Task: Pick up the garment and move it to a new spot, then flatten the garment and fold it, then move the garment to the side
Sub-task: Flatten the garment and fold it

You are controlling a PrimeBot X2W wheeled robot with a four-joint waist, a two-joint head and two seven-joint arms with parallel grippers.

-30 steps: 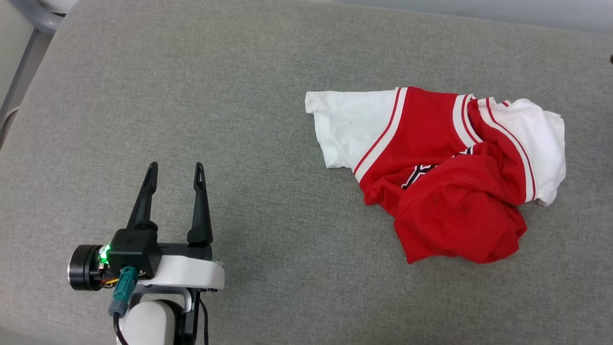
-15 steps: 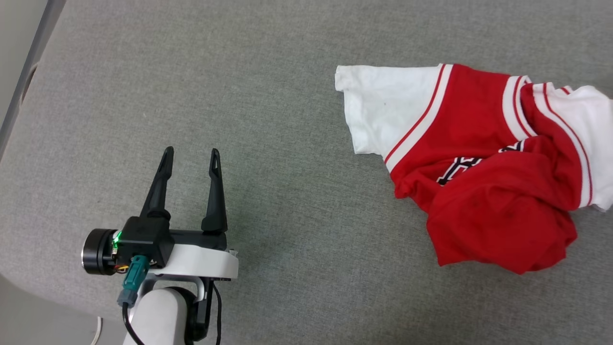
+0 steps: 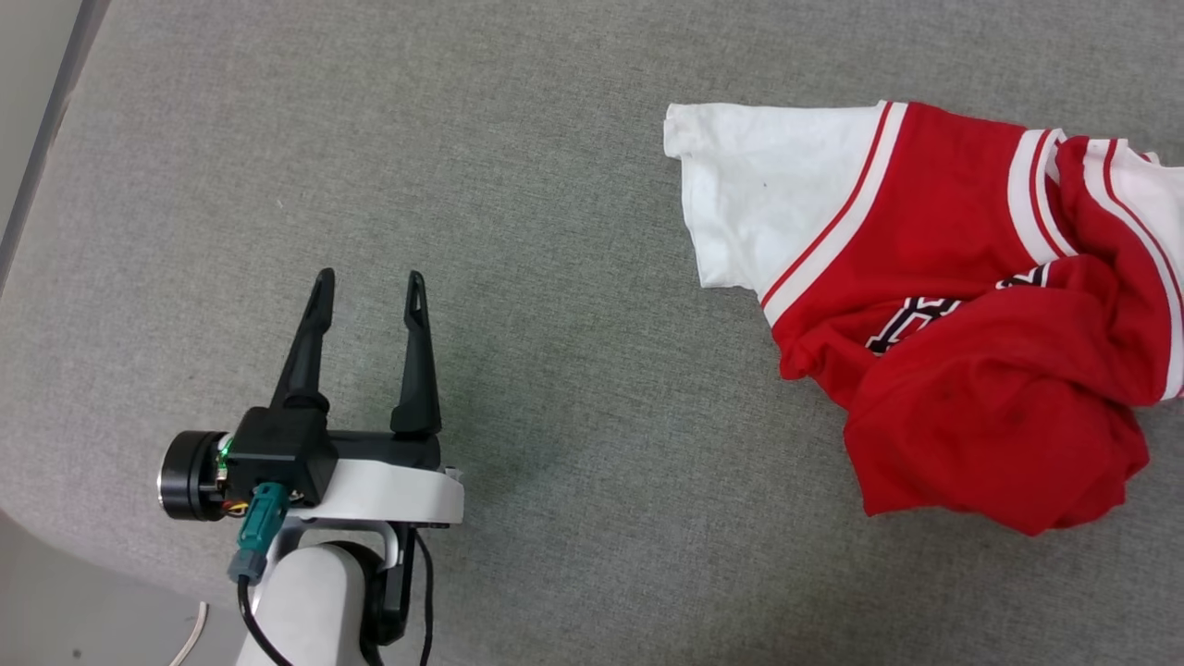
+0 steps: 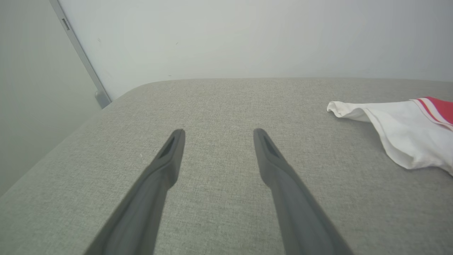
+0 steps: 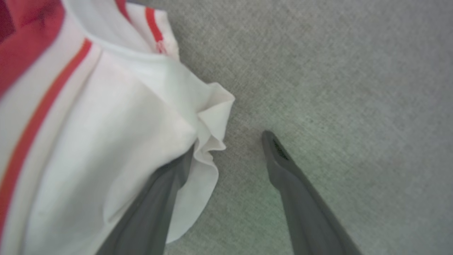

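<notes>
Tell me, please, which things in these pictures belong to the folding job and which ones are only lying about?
Belong to the job: the garment, crumpled; the right end effector, open at its white sleeve; the left end effector, open, apart from it.
Just there: the grey padded surface; the pale wall; the metal strip; a white cable.

The left claw is spread wide above the padded surface, near its front left corner, and is carried on a pale forearm. The right claw is likewise spread, one fingertip being hidden beneath the garment.
</notes>
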